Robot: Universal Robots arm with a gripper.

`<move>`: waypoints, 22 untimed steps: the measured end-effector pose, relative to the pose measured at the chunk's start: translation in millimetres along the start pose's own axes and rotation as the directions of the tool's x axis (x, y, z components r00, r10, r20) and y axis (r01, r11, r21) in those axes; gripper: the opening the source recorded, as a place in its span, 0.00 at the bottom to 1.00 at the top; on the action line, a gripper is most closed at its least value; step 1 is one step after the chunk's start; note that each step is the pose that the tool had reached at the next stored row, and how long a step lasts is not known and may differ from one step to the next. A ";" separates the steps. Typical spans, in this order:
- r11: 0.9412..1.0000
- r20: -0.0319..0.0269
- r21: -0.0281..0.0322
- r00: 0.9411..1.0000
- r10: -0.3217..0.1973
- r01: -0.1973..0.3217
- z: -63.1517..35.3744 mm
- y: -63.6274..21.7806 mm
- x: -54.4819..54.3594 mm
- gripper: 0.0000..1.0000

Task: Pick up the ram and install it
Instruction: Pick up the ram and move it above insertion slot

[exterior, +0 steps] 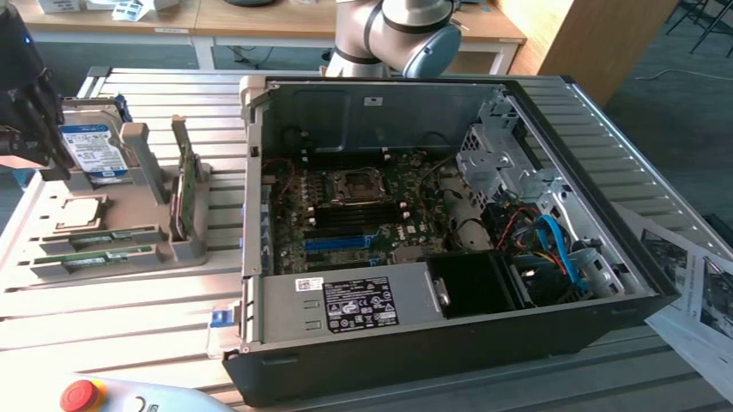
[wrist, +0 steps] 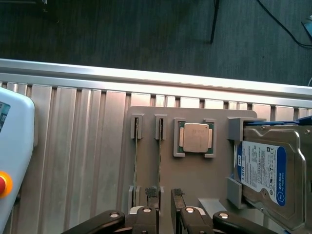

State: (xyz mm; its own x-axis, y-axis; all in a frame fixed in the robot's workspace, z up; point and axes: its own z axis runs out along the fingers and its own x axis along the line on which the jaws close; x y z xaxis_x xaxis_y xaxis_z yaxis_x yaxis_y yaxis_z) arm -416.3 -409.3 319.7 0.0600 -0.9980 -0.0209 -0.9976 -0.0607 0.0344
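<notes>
Right now the claw (wrist: 164, 193) hangs well above a gray tray (wrist: 204, 180) on the bench (exterior: 126, 313). Its two black fingers (wrist: 179, 202) stand apart with a gap between them, and they hold nothing. The ram (wrist: 160, 156) stands on its thin edge in the tray. One end of it sits just in front of that gap, well below the fingertips. The fingers do not touch it. A second stick (wrist: 136, 161) just like it stands beside it, on the side away from the square silver chip (wrist: 195, 138). Past the chip lies a hard drive (wrist: 263, 175) with a blue and white label.

In the exterior view the tray is at nine o'clock from the open computer case (exterior: 458, 343). A taller green card (exterior: 184, 184) stands up on the tray at two o'clock from the ram, between it and the case wall. Inside the case the motherboard (exterior: 355, 202) lies flat, with a long blue slot (exterior: 342, 244) near its six o'clock edge. A gray power box (exterior: 349, 305) with stickers sits at six o'clock from that. Blue cables (exterior: 555, 245) curl at three o'clock. A red button (exterior: 81, 395) sits at seven o'clock from the case.
</notes>
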 end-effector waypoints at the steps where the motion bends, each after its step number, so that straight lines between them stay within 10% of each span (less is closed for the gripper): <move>1: 1.000 0.000 0.000 1.000 0.000 0.000 1.0 0.0 0.0 0.25; 22: 1.000 0.000 0.000 1.000 0.000 0.000 21.5 -0.8 0.5 0.25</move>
State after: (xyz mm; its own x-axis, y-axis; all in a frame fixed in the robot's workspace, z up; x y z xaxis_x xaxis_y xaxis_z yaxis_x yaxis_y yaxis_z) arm -416.3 -409.4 298.2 0.0601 -0.9980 -0.0209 -0.9976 -0.0608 0.0345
